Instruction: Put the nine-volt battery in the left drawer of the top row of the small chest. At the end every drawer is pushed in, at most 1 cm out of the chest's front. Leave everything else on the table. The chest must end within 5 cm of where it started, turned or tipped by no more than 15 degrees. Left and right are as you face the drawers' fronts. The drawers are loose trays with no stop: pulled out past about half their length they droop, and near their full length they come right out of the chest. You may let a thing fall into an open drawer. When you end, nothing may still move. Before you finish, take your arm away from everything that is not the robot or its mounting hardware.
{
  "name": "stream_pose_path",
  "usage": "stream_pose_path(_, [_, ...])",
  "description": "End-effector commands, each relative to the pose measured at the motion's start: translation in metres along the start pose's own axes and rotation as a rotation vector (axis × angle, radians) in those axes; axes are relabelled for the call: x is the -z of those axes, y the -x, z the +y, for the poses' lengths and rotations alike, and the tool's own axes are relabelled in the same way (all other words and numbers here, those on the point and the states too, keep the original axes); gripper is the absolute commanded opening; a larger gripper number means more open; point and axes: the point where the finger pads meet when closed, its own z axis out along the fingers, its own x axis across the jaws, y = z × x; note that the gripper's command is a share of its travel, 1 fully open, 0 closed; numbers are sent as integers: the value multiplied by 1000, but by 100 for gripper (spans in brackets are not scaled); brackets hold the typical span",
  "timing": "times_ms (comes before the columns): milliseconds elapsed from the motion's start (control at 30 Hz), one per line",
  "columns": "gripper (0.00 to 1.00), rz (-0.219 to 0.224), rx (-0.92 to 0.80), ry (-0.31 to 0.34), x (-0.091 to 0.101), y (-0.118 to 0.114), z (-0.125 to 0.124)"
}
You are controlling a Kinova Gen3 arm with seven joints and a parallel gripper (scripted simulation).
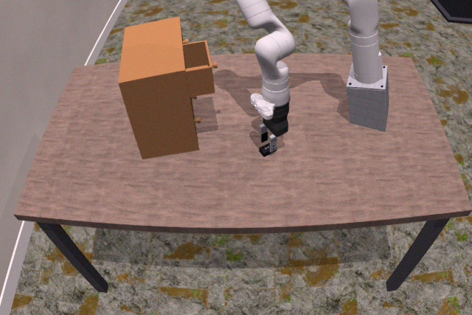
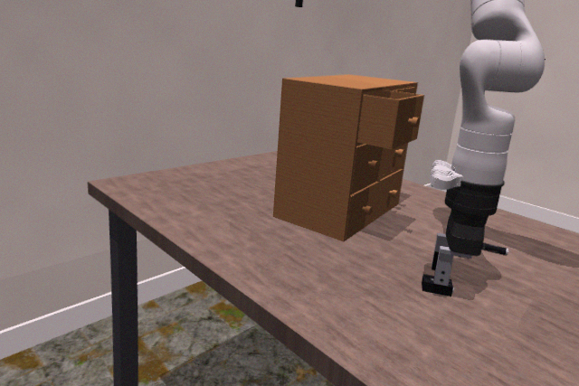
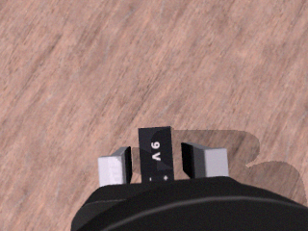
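The nine-volt battery [image 1: 262, 151] [image 2: 431, 284] [image 3: 155, 154] is a black block lying flat on the table. My gripper [image 1: 268, 145] [image 2: 438, 275] [image 3: 157, 158] is open and points down, low over the battery. In the wrist view one finger stands on each side of the battery, with a gap on both sides. How far down the fingers reach is hard to tell. The small orange-brown chest [image 1: 152, 48] [image 2: 317, 153] stands upright. Its left top drawer [image 1: 200, 82] [image 2: 381, 118] is pulled partly out, roughly level; no contents show in its visible interior. The other visible drawers look pushed in.
A dark rod with a pale tip [image 2: 495, 249] lies on the table behind the gripper in the exterior view; the arm hides it in the top view. The open drawer's knob [image 1: 214, 64] [image 2: 412, 120] sticks out toward the arm's side.
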Motion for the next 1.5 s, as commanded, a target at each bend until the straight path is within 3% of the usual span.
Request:
stream_pose_path(0, [81, 0, 0, -1, 0, 0, -1])
stream_pose_path(733, [81, 0, 0, -1, 0, 0, -1])
stream_pose_path(1200, [81, 0, 0, -1, -22, 0, -1])
stream_pose_path(1467, [81, 0, 0, -1, -24, 0, -1])
